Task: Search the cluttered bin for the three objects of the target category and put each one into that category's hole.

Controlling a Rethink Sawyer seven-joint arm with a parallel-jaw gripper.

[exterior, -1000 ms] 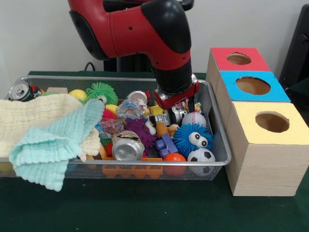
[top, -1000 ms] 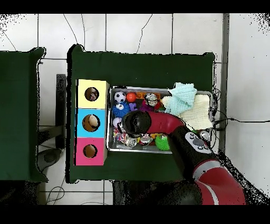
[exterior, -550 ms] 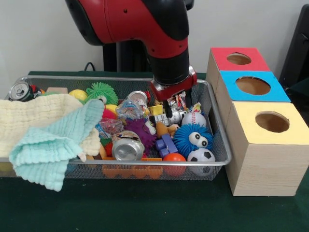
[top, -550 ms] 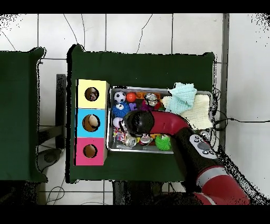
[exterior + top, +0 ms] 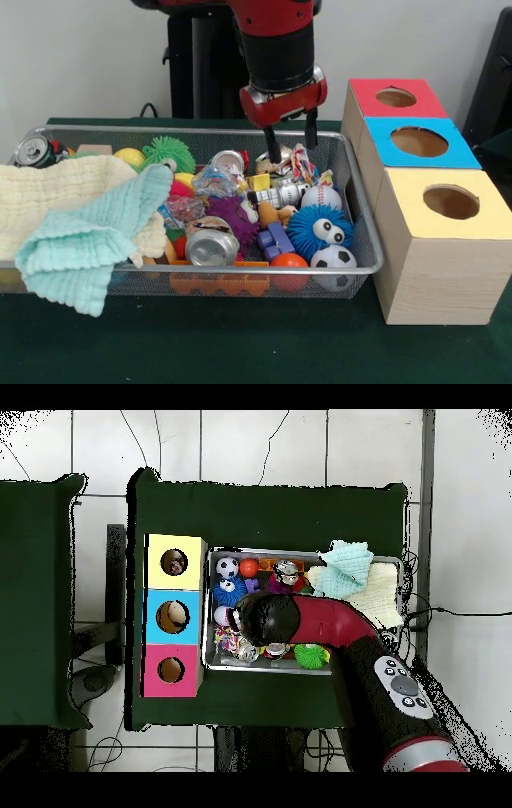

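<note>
Hovering claw, front view: claw hangs upper centre with both prongs spread and nothing between them, just above the clutter.
Bin, front view: wire bin fills the middle; a baseball, soccer ball and orange ball lie at its right end, near the yellow box.
Advice: which category is wanted cannot be told; descend straight, straddling one piece only, clear of the candy wrappers.
Overhead view: arm hides the claw; boxes sit left of the bin.

The gripper has risen empty, fingers apart, above the bin.
</note>
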